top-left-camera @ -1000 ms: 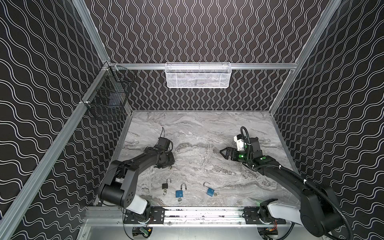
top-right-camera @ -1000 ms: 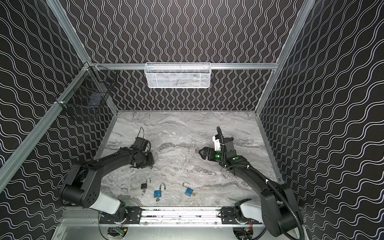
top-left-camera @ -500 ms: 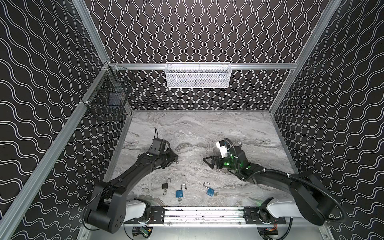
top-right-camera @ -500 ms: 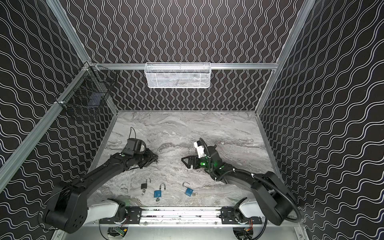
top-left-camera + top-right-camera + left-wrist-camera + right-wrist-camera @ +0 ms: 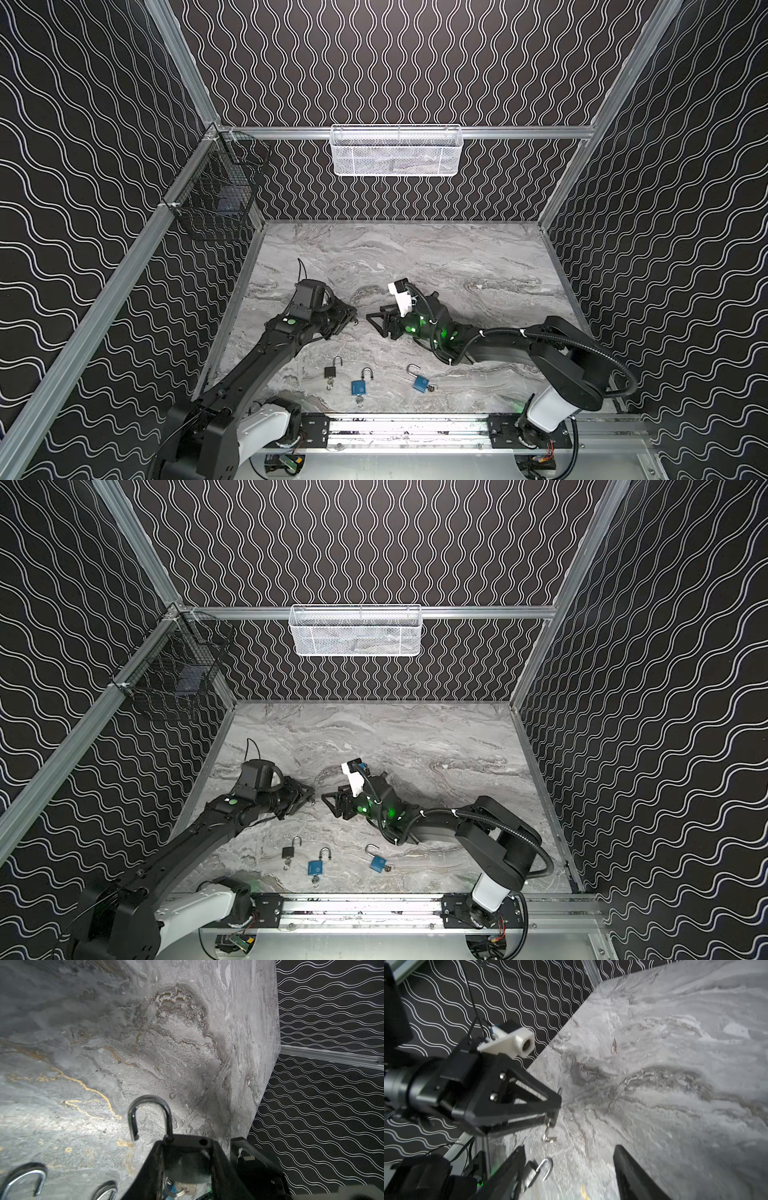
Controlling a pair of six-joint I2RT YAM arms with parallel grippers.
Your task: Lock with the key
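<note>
My left gripper [image 5: 348,319] [image 5: 306,799] [image 5: 187,1148] is shut on a black padlock [image 5: 188,1157] and holds it off the table. Its steel shackle [image 5: 150,1114] stands open. A small silver key [image 5: 548,1133] hangs from the lock's underside, and its ring [image 5: 184,1189] shows in the left wrist view. My right gripper [image 5: 374,325] [image 5: 329,805] [image 5: 569,1161] faces the left one from close by. It is open, nothing lies between its fingers [image 5: 630,1169], and the key hangs just ahead of them.
Three more padlocks with open shackles lie near the front rail: a black one [image 5: 331,370] [image 5: 532,1172], a blue one [image 5: 359,385] and another blue one [image 5: 419,381]. A white mesh basket [image 5: 395,150] hangs on the back wall and a black wire basket [image 5: 216,195] on the left wall.
The right gripper has swung left until it faces the left gripper, and its jaws have narrowed. The left gripper has carried the padlock a little right toward the middle.
</note>
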